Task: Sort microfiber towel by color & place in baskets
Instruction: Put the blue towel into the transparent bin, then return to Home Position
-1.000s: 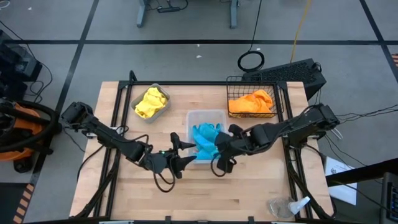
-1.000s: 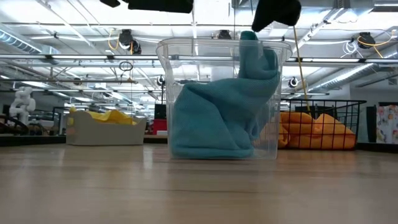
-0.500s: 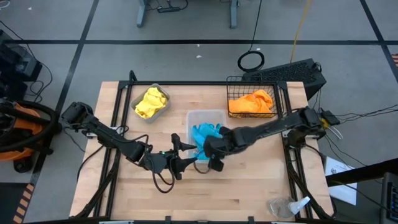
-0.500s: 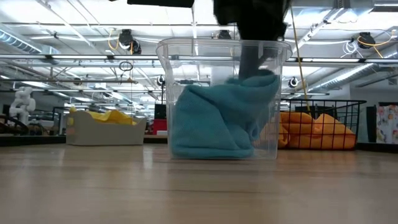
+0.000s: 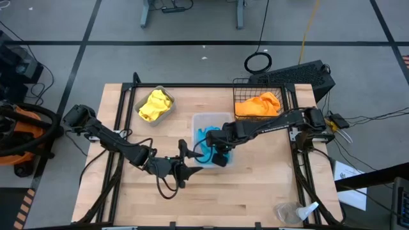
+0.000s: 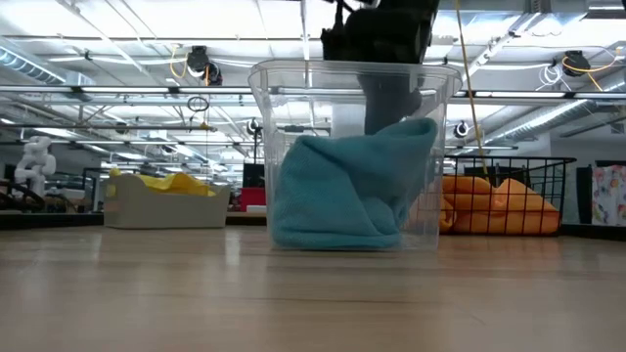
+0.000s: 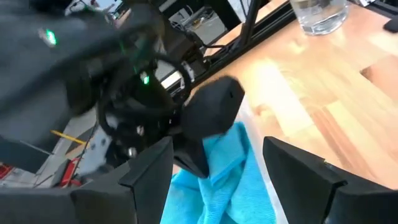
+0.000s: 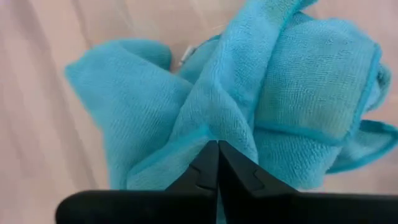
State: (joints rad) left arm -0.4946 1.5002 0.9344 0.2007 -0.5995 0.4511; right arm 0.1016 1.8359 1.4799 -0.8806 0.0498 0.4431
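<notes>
Two sky blue towels lie bunched in the clear plastic tub at mid-table; in the low view the blue towels stay below the tub's rim. My right gripper reaches down into the tub, shut on the blue cloth. My left gripper hovers open just near-left of the tub, touching nothing. Yellow towels fill the grey metal bin. Orange towels sit in the black wire-mesh basket. My right gripper pinches a raised fold of the upper blue towel between its two shut fingertips, coming from above and slanting down into the tub. The towel rests bunched on the tub's floor and on the other blue towel, slack.
A clear plastic container with a pale tip lies at the table's near right corner. The grey bin stands far left of the tub, the mesh basket far right. Bare wood stretches along the near edge.
My right gripper has swung from the tub's near right side to over the tub and gone down into it. The blue towel's upper end, which stood above the rim, has sunk and now lies bunched inside the tub.
</notes>
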